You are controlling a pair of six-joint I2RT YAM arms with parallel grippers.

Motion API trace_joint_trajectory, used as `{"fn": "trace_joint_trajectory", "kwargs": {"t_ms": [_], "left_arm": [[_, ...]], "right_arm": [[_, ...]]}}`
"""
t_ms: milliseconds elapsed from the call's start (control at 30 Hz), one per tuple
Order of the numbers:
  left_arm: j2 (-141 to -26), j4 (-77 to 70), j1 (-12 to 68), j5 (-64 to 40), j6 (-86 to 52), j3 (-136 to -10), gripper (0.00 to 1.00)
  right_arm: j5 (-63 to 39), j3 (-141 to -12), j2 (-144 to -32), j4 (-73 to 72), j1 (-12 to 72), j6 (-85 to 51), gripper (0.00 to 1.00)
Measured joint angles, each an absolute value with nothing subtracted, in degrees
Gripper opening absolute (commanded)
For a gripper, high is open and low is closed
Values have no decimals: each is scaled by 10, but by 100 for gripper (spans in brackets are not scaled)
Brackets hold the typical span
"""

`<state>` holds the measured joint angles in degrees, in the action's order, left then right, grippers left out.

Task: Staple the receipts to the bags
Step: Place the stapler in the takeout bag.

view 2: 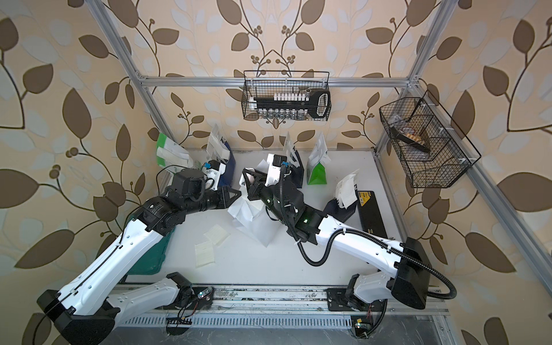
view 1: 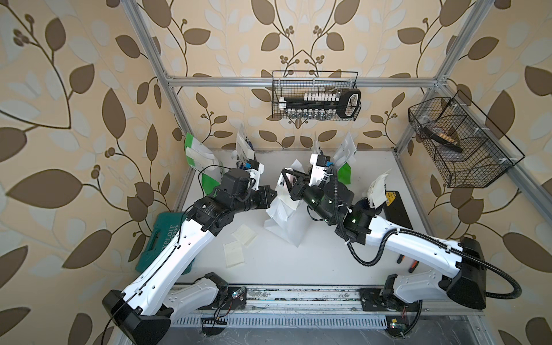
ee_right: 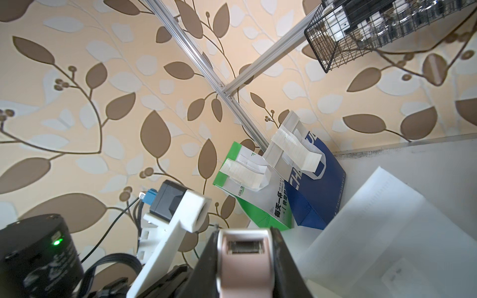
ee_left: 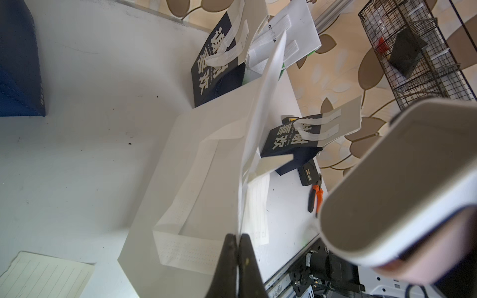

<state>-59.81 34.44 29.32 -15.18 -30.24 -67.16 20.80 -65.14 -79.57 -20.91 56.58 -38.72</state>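
Observation:
A plain white bag [view 1: 283, 218] [ee_left: 206, 160] is held up mid-table. My left gripper [view 1: 273, 195] [ee_left: 238, 236] is shut on its top edge. Against the far side of that pinched wall lies a lined receipt [ee_left: 258, 206]. My right gripper [view 1: 285, 179] [ee_right: 245, 229] is shut on a pink-and-white stapler [ee_right: 245, 260] [ee_left: 400, 180], which hovers beside the bag's mouth, apart from it. Two loose receipts [view 1: 244, 234] [view 1: 234, 253] lie on the table in front of the bag. A green-and-white bag [ee_right: 247, 185] and a navy bag [ee_right: 317, 185] at the back each carry a receipt.
More bags stand along the back wall [view 1: 345, 164] and at the right [view 1: 376, 191]. A teal tool case [view 1: 161, 239] lies under the left arm. A black flat box [view 1: 394, 206] and orange pliers [ee_left: 316, 196] lie at the right edge. Wire baskets [view 1: 316, 95] [view 1: 460, 143] hang on the frame.

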Motion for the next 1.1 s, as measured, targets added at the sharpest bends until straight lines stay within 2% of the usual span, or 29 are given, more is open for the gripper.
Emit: {"fn": "trace_joint_trajectory", "kwargs": {"t_ms": [1100], "left_arm": [[-581,341,293,-198,-334,-672,0]], "right_arm": [[179,-612,-814,-286,566,-271,0]]}}
